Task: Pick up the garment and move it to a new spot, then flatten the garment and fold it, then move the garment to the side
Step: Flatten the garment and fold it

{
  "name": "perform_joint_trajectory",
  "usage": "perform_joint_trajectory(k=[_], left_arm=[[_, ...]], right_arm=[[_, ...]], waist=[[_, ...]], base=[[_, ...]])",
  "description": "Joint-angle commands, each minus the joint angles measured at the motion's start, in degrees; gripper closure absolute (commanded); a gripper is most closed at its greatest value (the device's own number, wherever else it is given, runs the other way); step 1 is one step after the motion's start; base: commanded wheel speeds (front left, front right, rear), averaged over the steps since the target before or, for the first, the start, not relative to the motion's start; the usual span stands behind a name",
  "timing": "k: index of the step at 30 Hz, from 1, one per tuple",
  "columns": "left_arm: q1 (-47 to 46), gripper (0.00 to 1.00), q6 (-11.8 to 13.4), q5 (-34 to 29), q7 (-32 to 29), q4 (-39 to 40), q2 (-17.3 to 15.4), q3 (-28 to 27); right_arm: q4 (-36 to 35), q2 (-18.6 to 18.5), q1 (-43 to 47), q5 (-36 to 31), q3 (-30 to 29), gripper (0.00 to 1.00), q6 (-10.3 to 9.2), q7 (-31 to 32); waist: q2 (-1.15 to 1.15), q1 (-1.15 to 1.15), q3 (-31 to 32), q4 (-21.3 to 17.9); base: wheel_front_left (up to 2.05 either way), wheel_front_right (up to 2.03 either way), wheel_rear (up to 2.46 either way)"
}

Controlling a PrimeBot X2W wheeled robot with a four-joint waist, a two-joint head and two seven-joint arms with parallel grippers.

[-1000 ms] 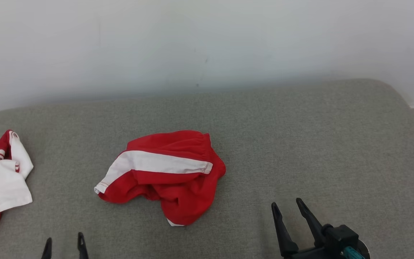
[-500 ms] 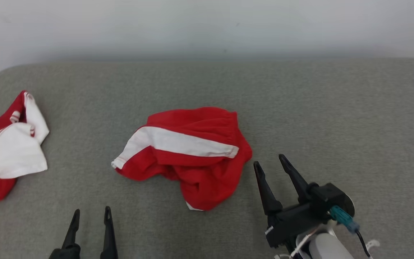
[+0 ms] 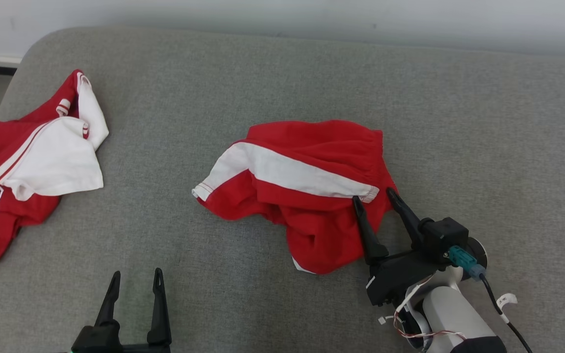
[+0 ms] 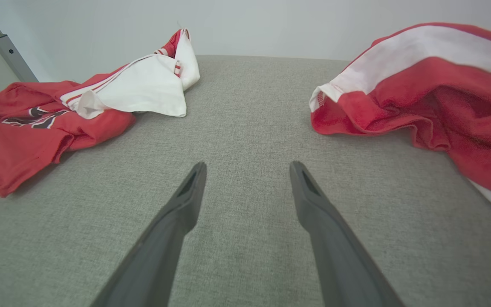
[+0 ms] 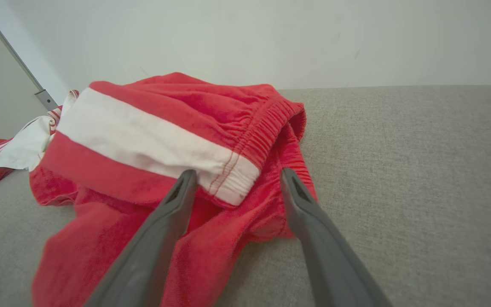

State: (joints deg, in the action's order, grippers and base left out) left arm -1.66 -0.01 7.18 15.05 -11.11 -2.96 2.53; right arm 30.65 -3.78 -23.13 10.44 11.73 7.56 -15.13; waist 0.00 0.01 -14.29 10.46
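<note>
Crumpled red fabric shorts (image 3: 307,186) with white side stripe, mid grey upholstered cushion (image 3: 263,73), right gripper (image 3: 372,194) at their right edge, fingers spread wide either side of stripe end, gripping nothing, left gripper (image 3: 137,272) spread wide, empty, over bare cushion, well apart from shorts, red-and-white jersey (image 3: 42,162) far left

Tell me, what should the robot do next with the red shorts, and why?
Probably lower the right gripper slightly and close it: its open fingers straddle the waistband edge of the crumpled red shorts, so a pinch there should catch cloth.
</note>
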Motion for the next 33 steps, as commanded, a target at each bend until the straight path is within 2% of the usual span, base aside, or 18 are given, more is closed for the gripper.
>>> perform_joint_trajectory(k=[1,9,12,16,18,19,27,33], left_arm=[[-0.9,0.00,0.1,0.6,0.2,0.1,0.1,0.1],[-0.8,0.00,0.2,0.4,0.2,-0.2,0.1,0.0],[-0.5,0.00,0.0,0.2,0.2,-0.4,0.1,-0.1],[0.2,0.00,-0.4,-0.1,0.2,-0.7,0.1,-0.4],[0.4,0.00,-0.4,-0.1,0.2,-0.9,0.1,-0.5],[0.3,0.00,-0.6,-0.3,0.2,-1.1,0.1,-0.6],[1.5,0.00,-0.8,-0.7,0.2,-1.8,0.1,-1.5],[1.9,0.00,-1.2,-0.8,0.2,-2.1,0.1,-2.0]], right_arm=[[0.5,0.2,-0.7,-0.4,-0.3,0.00,-0.13,0.0],[2.1,0.5,-2.0,0.2,1.0,0.00,-0.13,0.0],[1.5,0.4,-1.6,0.6,1.4,0.51,-0.13,0.0],[0.2,0.1,-0.2,0.9,1.4,0.59,-0.13,0.0],[-0.2,-0.1,0.3,1.2,1.3,0.75,-0.13,0.0],[-0.7,-0.3,0.4,1.4,1.2,1.00,-0.13,0.0],[-4.1,-0.3,2.6,2.0,-0.9,1.00,-0.13,0.0],[-7.5,-1.8,5.4,2.6,-2.8,1.00,-0.13,0.0]], waist=[[0.00,-0.01,-1.3,1.2],[0.00,-0.01,-1.5,1.3],[0.00,-0.01,-1.0,1.2],[0.00,-0.01,0.0,0.7],[0.00,-0.01,0.4,0.4],[0.00,-0.01,0.8,0.1],[0.00,-0.01,3.7,-1.7],[0.00,-0.01,5.9,-3.6]], base=[[0.00,0.00,0.00],[0.00,0.00,0.00],[0.00,0.00,0.00],[0.00,0.00,0.00],[0.00,0.00,0.00],[0.00,0.00,0.00],[0.00,0.00,0.00],[0.00,0.00,0.00]])
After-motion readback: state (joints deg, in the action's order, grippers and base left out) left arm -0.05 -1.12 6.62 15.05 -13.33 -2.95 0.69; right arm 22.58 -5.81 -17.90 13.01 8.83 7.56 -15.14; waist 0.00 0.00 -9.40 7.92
